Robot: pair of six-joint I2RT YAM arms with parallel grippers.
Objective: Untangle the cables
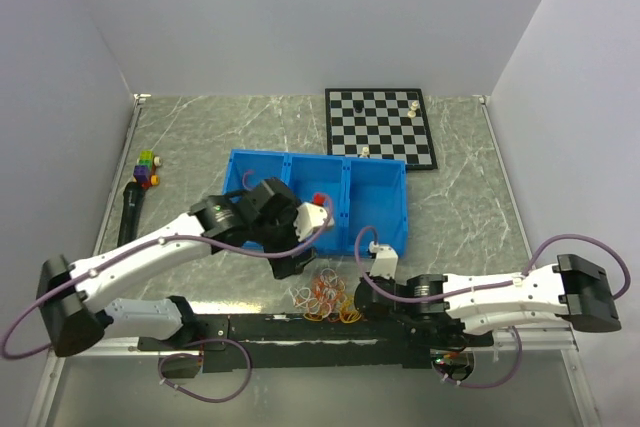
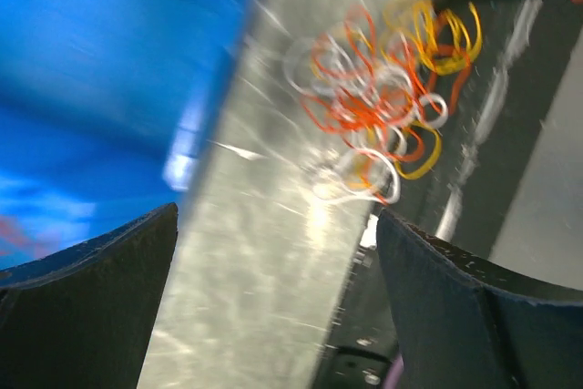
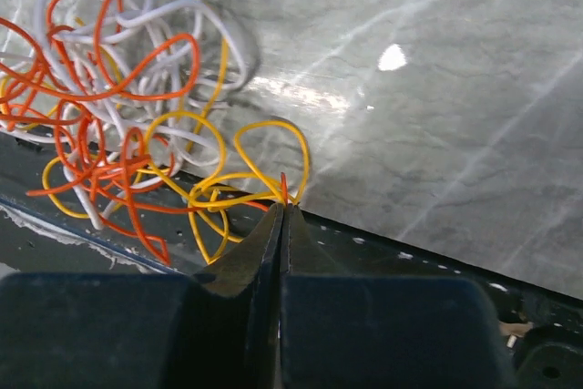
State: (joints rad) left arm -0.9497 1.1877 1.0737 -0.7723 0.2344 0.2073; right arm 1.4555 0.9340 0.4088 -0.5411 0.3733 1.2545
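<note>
The cables (image 1: 328, 297) lie as a small clump of orange, white and yellow loops on the marble table, just in front of the blue bin (image 1: 320, 197). My left gripper (image 1: 292, 262) hovers at the clump's far left, between bin and clump. In the left wrist view, which is blurred, the left gripper (image 2: 278, 298) is open with bare table between its fingers. The cables (image 2: 373, 107) lie ahead of them, untouched. My right gripper (image 3: 284, 211) is shut on a yellow loop and an orange strand at the near right edge of the cables (image 3: 118, 116), over the black rail.
The blue bin (image 2: 109, 88) has three compartments, and a small red thing (image 1: 318, 197) lies in the middle one. A chessboard (image 1: 380, 127) with a few pieces sits behind it. Coloured blocks (image 1: 148, 169) and a black tool (image 1: 130, 212) lie far left. A black rail (image 1: 300, 332) runs along the near edge.
</note>
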